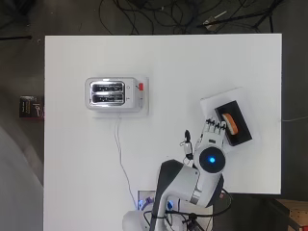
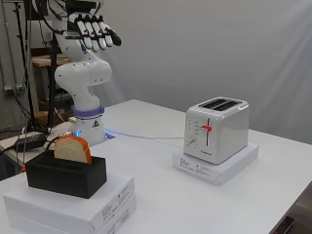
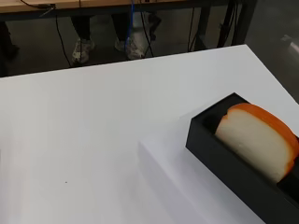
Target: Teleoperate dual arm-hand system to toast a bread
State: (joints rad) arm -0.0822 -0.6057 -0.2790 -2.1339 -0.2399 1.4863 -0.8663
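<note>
One slice of bread is the only food on the white table [image 1: 77,183], and the toaster [image 1: 114,93] serves here as the landmark. Seen from overhead, the toaster sits left of the table's middle on a flat white box [image 1: 144,111], its two slots facing up and empty, a red lever [image 1: 140,87] on its right end. A thin white cord [image 1: 120,159] runs from the toaster down toward the arm's base.

Well to the right of the toaster, and nearer the arm's base than it is, the hand [image 1: 211,137] hangs above the table with its fingers [image 1: 215,127] close together, holding nothing. The thumb [image 1: 186,139] sticks out on the side toward the toaster. From the side view the hand [image 2: 92,30] is high in the air, well clear of everything, fingers bent together and pointing down.

Farther right again from the toaster, the fingertips reach just over the near edge of a black holder [image 1: 239,126]. The bread [image 1: 231,122] stands upright in that holder, its orange-brown crust showing. The holder rests on a stack of white boxes [image 1: 214,103] near the table's right edge. The wrist view shows the bread [image 3: 257,140] on edge inside the holder's [image 3: 219,154] trough.
</note>
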